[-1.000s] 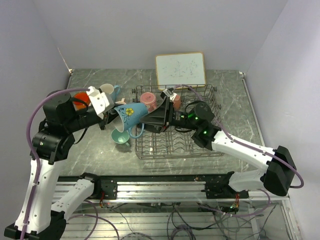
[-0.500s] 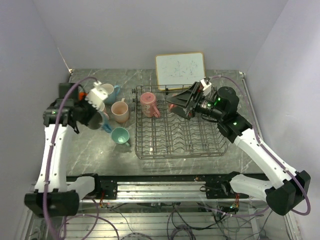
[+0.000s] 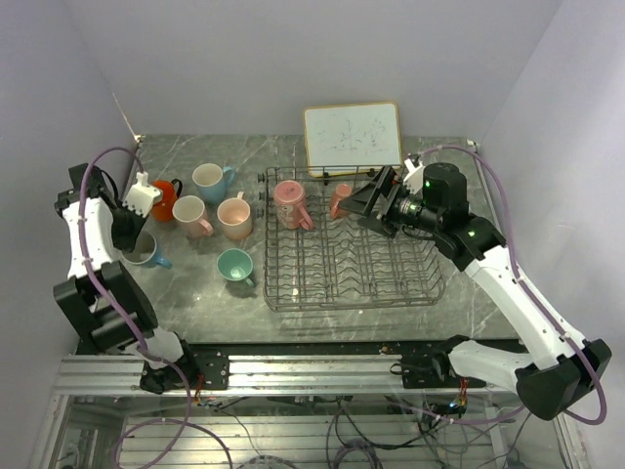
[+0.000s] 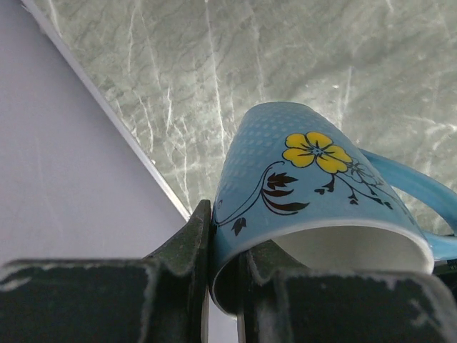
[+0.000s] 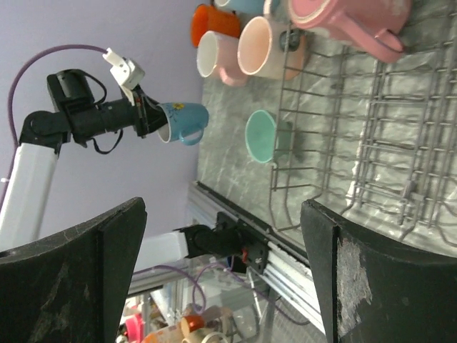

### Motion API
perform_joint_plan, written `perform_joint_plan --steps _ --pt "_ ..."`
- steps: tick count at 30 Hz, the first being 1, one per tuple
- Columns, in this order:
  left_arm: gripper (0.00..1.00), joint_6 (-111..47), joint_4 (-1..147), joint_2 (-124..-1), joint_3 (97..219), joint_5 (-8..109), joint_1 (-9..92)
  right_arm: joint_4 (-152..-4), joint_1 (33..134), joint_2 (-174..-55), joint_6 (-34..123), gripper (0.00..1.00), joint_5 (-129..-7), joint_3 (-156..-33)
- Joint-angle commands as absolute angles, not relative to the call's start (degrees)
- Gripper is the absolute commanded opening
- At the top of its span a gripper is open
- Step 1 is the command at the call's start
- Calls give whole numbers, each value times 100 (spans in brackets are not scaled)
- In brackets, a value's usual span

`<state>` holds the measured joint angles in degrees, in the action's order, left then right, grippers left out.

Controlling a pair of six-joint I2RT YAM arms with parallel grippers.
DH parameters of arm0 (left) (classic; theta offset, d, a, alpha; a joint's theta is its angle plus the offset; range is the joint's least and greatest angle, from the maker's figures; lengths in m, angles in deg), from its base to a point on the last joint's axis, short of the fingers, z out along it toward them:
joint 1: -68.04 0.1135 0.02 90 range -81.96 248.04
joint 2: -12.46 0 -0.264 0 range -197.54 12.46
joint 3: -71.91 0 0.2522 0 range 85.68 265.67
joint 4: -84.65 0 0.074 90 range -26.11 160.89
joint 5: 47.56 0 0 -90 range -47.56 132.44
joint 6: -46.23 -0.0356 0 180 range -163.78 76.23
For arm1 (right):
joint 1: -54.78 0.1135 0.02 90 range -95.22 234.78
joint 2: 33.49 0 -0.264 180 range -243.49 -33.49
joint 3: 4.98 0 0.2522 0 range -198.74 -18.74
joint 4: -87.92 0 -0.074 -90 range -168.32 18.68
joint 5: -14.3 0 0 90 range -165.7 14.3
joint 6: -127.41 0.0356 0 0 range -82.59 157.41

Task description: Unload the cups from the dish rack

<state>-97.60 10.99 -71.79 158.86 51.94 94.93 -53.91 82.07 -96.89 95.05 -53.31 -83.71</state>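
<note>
- The left gripper (image 4: 226,266) is pinching the wall of the flowered blue mug (image 4: 314,179), with one finger outside the rim and one inside.
- In the overhead view, the flowered blue mug is sitting well to the left of the dish rack (image 3: 347,256), farther from it than any other cup. I cannot tell whether its base is touching the table (image 3: 195,295).
- The right gripper (image 3: 359,205) is hanging over the far side of the dish rack, a little right of its middle. Its jaws are standing wide apart and are gripping nothing.
- A pink cup (image 3: 289,201) is standing upside down in the far left corner of the dish rack.
- A salmon cup (image 3: 339,198) is sitting in the far row of the dish rack, near the middle and just beside the right gripper's fingertips.
- Five cups are standing on the table to the left of the dish rack:
  - The teal cup (image 3: 233,265) is sitting just beside the rack's near left corner.
  - The peach cup (image 3: 234,217) is sitting just beside the rack's left side.
  - The pale pink cup (image 3: 189,215) is sitting next to the peach cup, on the side away from the rack.
  - The light blue cup (image 3: 209,179) is standing level with the rack's far edge.
  - The orange-red cup (image 3: 164,201) is standing farthest from the rack of the five.
- A whiteboard (image 3: 352,136) is standing just behind the far side of the dish rack.
</note>
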Motion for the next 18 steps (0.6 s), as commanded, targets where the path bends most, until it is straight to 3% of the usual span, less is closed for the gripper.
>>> perform_joint_plan --steps 1,18 --pt "7 -9409 1744 -7735 16094 5002 9520 -4963 8151 -9754 9053 89 -5815 -8596" --pt "7 -8548 2298 -10196 17479 4814 8992 -4832 8107 -10150 8651 91 -6378 -8611"
